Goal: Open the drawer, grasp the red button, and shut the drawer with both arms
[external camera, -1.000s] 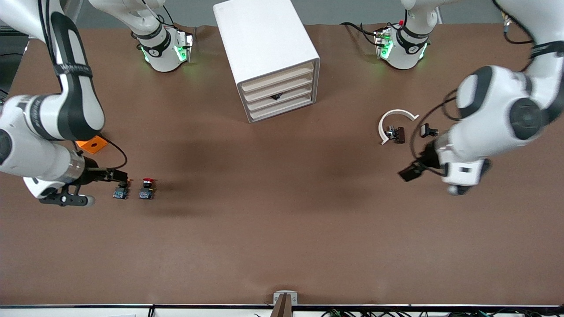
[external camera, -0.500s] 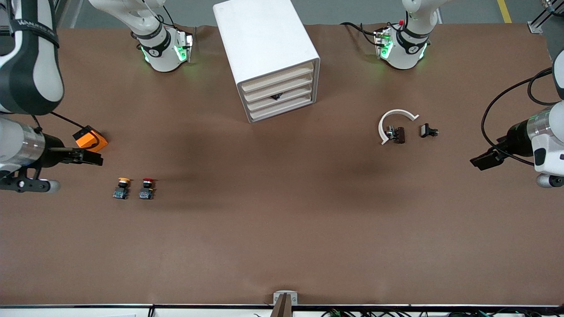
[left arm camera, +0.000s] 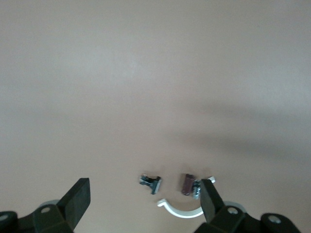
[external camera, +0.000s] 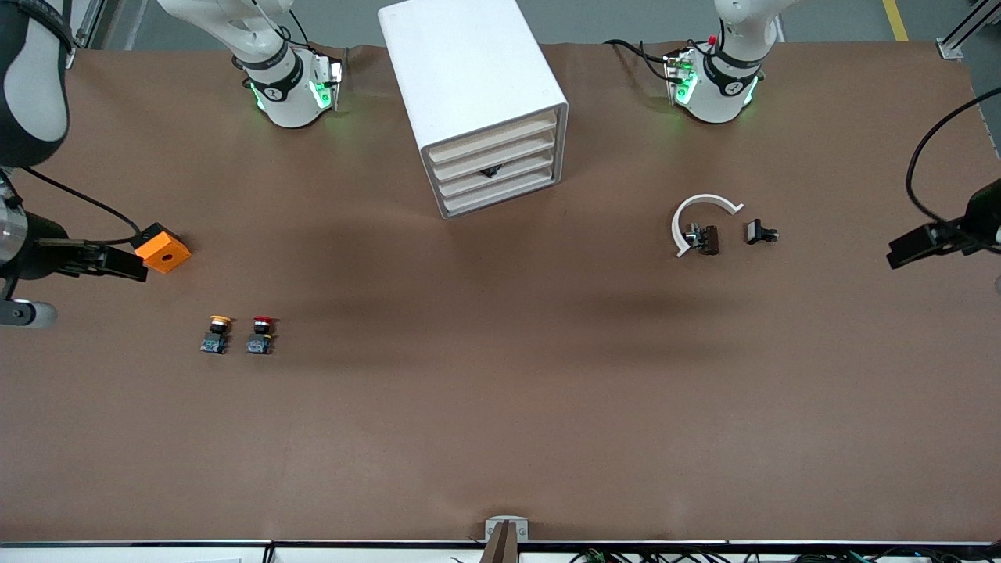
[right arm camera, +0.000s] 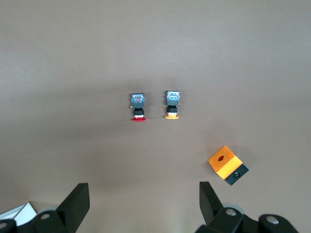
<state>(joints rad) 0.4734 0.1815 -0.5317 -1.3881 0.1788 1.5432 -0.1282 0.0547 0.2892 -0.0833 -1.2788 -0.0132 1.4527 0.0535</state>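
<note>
- Nearest the front camera: red button (external camera: pixel 261 335) and orange button (external camera: pixel 215 335), side by side on the table (external camera: pixel 500 407) toward the right arm's end, both lying on their sides, apart from each other.
- Red button looks small, light and rigid; cap likely smooth, so I'd pinch the black-and-blue body across its flat sides.
- Orange cube (external camera: pixel 163 250) farther back, beside the right gripper (external camera: pixel 117 264).
- Right gripper at the table's edge, fingers spread wide, holding nothing.
- Left gripper (external camera: pixel 915 246) over the other edge, fingers apart in its wrist view, empty.
- White ring (external camera: pixel 700 217) and small dark parts (external camera: pixel 760 232) lie toward the left arm's end.
- Farthest: cabinet (external camera: pixel 477 102); drawer (external camera: pixel 495 173) shut, all four flush.
</note>
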